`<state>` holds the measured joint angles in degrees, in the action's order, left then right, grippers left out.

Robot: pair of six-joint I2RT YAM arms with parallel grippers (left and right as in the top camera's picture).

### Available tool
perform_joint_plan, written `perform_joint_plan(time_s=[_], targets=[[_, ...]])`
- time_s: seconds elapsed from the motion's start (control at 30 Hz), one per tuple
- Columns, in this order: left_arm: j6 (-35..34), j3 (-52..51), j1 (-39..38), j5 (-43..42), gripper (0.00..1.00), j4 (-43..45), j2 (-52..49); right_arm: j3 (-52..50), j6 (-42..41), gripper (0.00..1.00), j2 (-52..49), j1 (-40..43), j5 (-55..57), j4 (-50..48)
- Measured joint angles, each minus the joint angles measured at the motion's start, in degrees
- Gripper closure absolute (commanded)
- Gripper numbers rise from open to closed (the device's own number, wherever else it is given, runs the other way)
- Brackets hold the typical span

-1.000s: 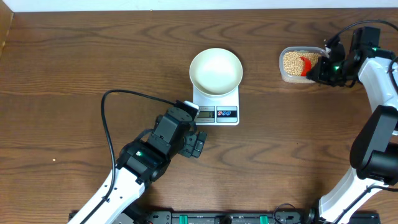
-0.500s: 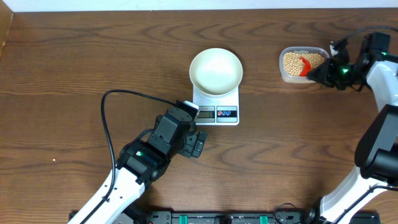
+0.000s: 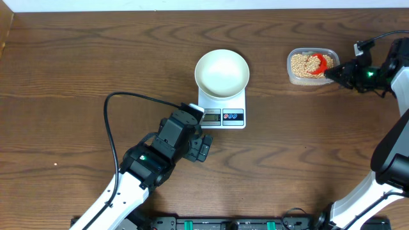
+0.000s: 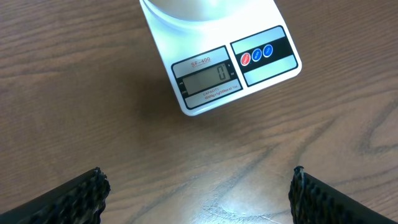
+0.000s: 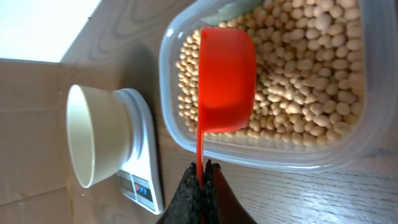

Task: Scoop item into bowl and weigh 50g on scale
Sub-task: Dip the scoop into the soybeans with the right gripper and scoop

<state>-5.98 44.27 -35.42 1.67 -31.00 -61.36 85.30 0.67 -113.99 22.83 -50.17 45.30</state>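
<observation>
Tightly pinched between the fingertips of the right gripper (image 5: 201, 173): the thin handle of a red scoop (image 5: 227, 81), jaws pressed together on it with no gap showing. Reaches from there over the near wall of a clear plastic tub (image 5: 261, 157), with the scoop's cup lying on or just above the soybeans (image 5: 311, 87) that fill the tub in a loose tan layer. Cannot tell from either view whether the cup carries any beans. Sits at the far right of the wooden table (image 3: 77, 64), this tub, well apart from everything else.

Over on the other side, spread wide: the two black ribbed fingers (image 4: 74, 198) of the left gripper (image 4: 198, 200), holding nothing, bare wood between them. Hovers just near and left of the digital kitchen scale (image 4: 273, 68), close to its front left corner but not touching. Shows a single 0 on the grey LCD (image 4: 205, 78), with round red and blue buttons (image 4: 256, 55) beside it to the right.

Stands upright and empty on the far part of the scale, at the table's middle: the white bowl (image 3: 222, 73). Loops out to the left of the left arm: a black cable (image 3: 110, 124).
</observation>
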Motion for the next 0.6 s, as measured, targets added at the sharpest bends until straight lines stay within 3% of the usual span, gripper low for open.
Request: perform_joint_plan(time_s=[0.6], targets=[[0.0,0.0,0.0,0.0,0.05,0.0,0.0,0.0,1.31,0.99,0.0,3.63,-11.5,-0.85]])
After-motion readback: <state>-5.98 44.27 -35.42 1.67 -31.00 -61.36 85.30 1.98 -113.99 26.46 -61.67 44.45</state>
